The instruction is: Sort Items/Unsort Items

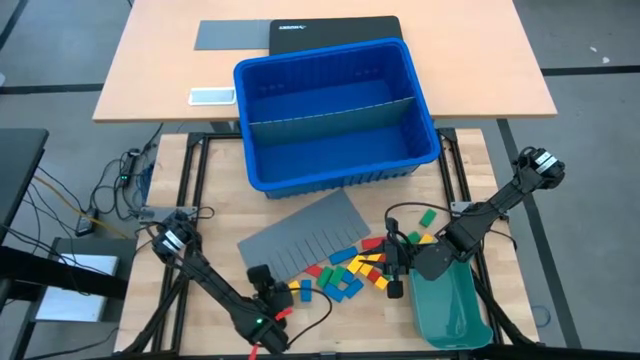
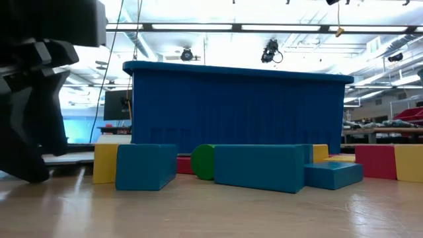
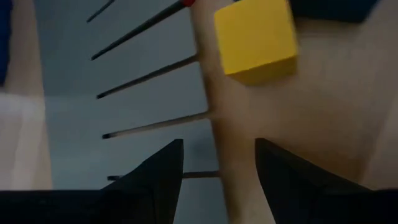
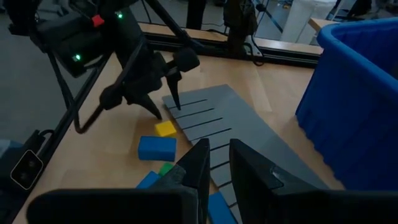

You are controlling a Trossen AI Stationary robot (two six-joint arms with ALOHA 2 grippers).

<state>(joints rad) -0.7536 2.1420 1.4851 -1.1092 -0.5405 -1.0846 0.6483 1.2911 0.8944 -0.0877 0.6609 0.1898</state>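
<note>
Left claw [image 1: 266, 284]: fingers spread, empty, tips over the grey sheet's [image 1: 305, 238] edge beside a yellow block [image 3: 255, 39]. Right claw [image 1: 393, 283]: nearly closed, empty, above the blocks [image 1: 355, 272] scattered on the table. Blue bin [image 1: 335, 115] and teal tray [image 1: 452, 310]: no blocks visible inside.

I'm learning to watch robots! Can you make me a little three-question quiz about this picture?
1. True or false: the left claw is holding the yellow block.
2. What lies inside the teal tray? A) blocks B) nothing that shows C) the grey sheet
3. Fill in: the grey slotted sheet lies in front of the big ____ bin.

Key: 1 false, its fingers are open and empty, over the sheet's edge. 2 B. 3 blue.
</note>
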